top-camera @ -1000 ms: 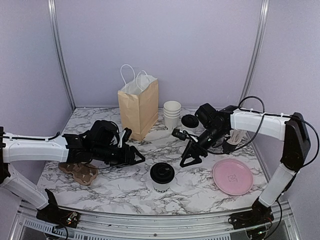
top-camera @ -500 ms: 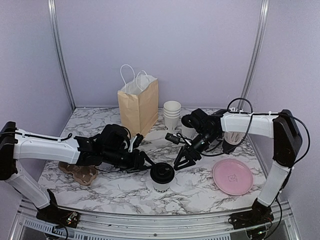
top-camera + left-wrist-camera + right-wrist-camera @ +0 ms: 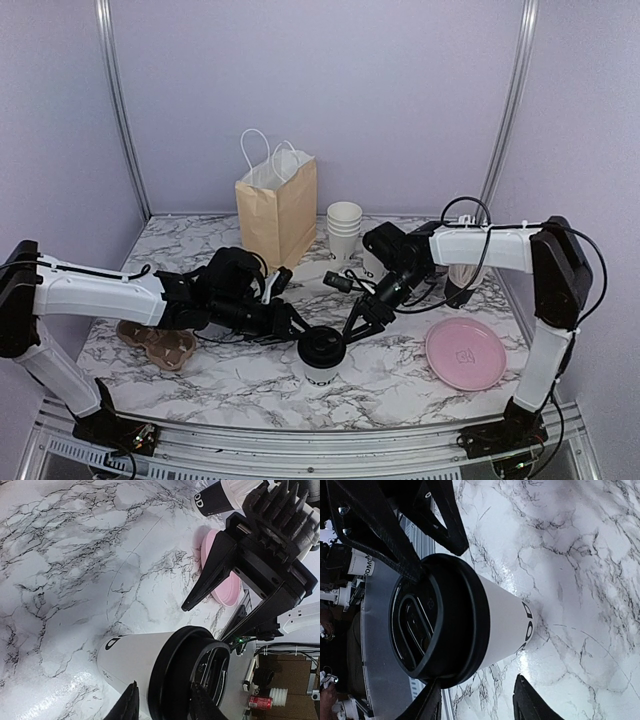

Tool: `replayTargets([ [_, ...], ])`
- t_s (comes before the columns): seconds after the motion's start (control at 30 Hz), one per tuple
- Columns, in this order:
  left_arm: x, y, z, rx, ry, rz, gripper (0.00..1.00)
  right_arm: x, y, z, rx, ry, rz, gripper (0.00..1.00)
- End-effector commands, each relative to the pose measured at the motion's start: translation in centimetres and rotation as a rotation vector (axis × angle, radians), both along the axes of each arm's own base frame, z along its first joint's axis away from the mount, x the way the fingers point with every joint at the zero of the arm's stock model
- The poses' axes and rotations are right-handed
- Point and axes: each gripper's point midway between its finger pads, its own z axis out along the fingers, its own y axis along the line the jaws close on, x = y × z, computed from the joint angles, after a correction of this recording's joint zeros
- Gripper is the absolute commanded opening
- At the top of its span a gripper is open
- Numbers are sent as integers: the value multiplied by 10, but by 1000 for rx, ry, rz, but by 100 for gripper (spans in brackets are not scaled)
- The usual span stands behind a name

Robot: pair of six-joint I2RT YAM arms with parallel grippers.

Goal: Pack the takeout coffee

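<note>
The takeout coffee (image 3: pixel 322 357), a white paper cup with a black lid and dark lettering, stands upright near the table's front. My left gripper (image 3: pixel 303 329) reaches in from the left, its tips at the lid's left edge. From the right, my right gripper (image 3: pixel 354 326) comes in with its tips close to the lid. In the left wrist view, the left gripper (image 3: pixel 165 702) is part open, its fingertips just short of the cup (image 3: pixel 135 660). The right gripper (image 3: pixel 477 700) is open too, with one tip under the lid (image 3: pixel 435 625) and the other over bare table.
A brown paper bag (image 3: pixel 278 212) with white handles stands open at the back. Beside it are a stack of white cups (image 3: pixel 344 226) and black lids (image 3: pixel 378 243). A pink plate (image 3: pixel 465 353) lies front right. A brown cup carrier (image 3: pixel 160 343) lies front left.
Both arms have moved in toward the cup from either side, and their tips now flank its lid. Both pairs of jaws have narrowed. The cup has shifted slightly to the left.
</note>
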Motion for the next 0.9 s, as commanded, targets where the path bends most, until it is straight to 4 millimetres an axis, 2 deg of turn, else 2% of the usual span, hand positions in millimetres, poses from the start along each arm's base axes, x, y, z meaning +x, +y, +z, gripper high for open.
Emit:
replayTargets([
  [0.0, -2, 9, -29, 99, 22, 7, 34, -2, 8, -10, -33, -4, 22, 46],
  [0.13, -3, 25, -53, 188, 37, 37, 30, 1, 3, -36, -130, -1, 2, 45],
  [0.27, -1, 64, -93, 401, 26, 109, 26, 11, -10, -67, -260, -28, -48, 43],
  [0.33, -6, 78, -109, 461, 42, 113, 25, 13, -11, -70, -271, -36, -51, 42],
  [0.37, -9, 78, -110, 462, 47, 109, 25, 14, -11, -67, -265, -43, -51, 42],
  [0.43, -9, 68, -100, 436, 17, 87, 25, 16, -6, -57, -234, -58, -41, 41],
  [0.67, 7, 10, -13, 252, -189, 35, 31, 9, 13, 7, -26, -73, 29, 42],
  [0.77, 14, 1, 21, 187, -254, 54, 40, 6, 12, 25, 9, -102, 38, 45],
  [0.87, 19, 6, 43, 155, -308, 93, 48, 1, 10, 35, 33, -117, 46, 49],
])
